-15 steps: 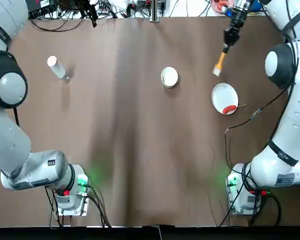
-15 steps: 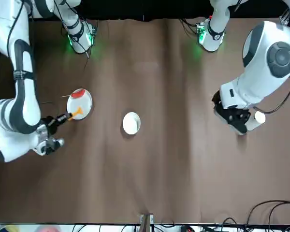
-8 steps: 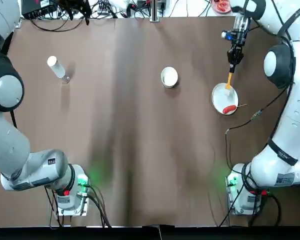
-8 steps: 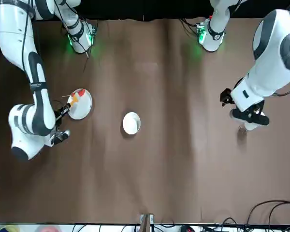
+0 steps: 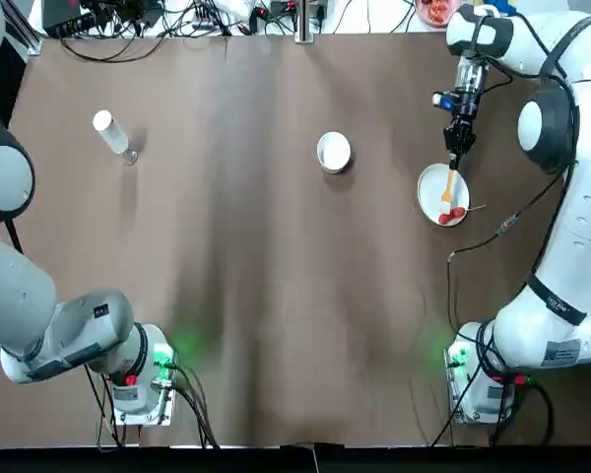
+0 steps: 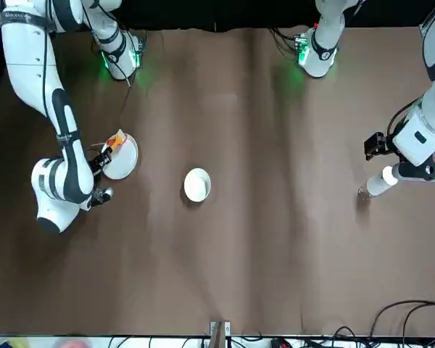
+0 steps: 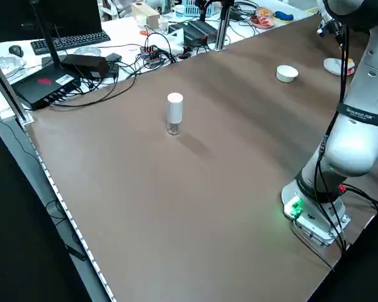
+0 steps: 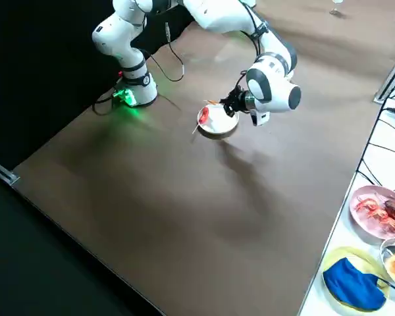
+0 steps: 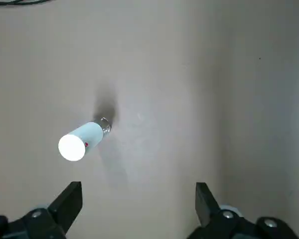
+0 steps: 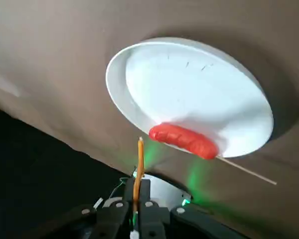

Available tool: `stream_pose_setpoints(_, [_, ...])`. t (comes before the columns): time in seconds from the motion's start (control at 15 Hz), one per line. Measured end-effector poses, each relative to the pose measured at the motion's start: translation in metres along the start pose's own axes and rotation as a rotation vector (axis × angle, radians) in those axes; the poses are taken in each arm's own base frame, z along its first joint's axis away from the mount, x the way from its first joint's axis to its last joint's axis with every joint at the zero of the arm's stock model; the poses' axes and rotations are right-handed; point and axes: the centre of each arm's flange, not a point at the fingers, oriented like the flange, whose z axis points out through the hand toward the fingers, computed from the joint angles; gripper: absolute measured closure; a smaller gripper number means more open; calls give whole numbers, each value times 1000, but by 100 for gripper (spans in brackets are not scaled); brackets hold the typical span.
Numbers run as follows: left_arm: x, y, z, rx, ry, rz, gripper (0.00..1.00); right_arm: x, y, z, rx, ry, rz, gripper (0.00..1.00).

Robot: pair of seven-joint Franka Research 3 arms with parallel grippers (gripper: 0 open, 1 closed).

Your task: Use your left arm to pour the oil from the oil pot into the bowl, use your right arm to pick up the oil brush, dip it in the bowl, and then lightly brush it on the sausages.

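The right end effector [image 5: 456,156] has carried the oil brush [image 5: 447,192], clamped by its handle, onto the sausages [image 5: 451,214] by the right tabletop edge; the left end effector [image 9: 137,209], fingers wide, has risen off the oil pot [image 5: 111,134].

Oil pot [image 5: 109,132]: clear slim bottle, white cap, standing upright near the table's far left corner, nothing touching it. Bowl [image 5: 334,152]: small, white, upright mid-table toward the far edge. Oil brush [image 5: 449,186]: yellow-orange, angled down over the plate's far rim, tip at the sausage [image 5: 453,213]. Sausage: red, on skewer, lying on the plate near the right edge.
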Motion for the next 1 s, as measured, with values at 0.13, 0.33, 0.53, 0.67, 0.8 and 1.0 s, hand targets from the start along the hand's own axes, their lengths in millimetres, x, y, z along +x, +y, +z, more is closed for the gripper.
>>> stream_pose_setpoints(0.13, [0, -1, -2, 0, 4, -9, 0, 6, 3, 7, -6, 19, 3, 95])
stream_pose_setpoints(0.33, [-1, -14, -5, 5, 10, -54, 0, 10, 8, 15, -11, 31, 7, 95])
stream_pose_setpoints(0.53, [-12, -38, -26, -64, 47, -131, 0, 14, 14, 10, -33, 79, 12, 95])
stream_pose_setpoints(0.67, [-27, -44, -48, -91, 83, -153, 0, 16, 23, 9, -57, 95, 20, 95])
stream_pose_setpoints(0.8, [-45, -42, -57, -91, 101, -157, 0, 10, 37, 4, -97, 89, 9, 95])
stream_pose_setpoints(1.0, [-55, -39, -55, -87, 106, -156, 0, -1, 53, -16, -148, 109, -17, 95])
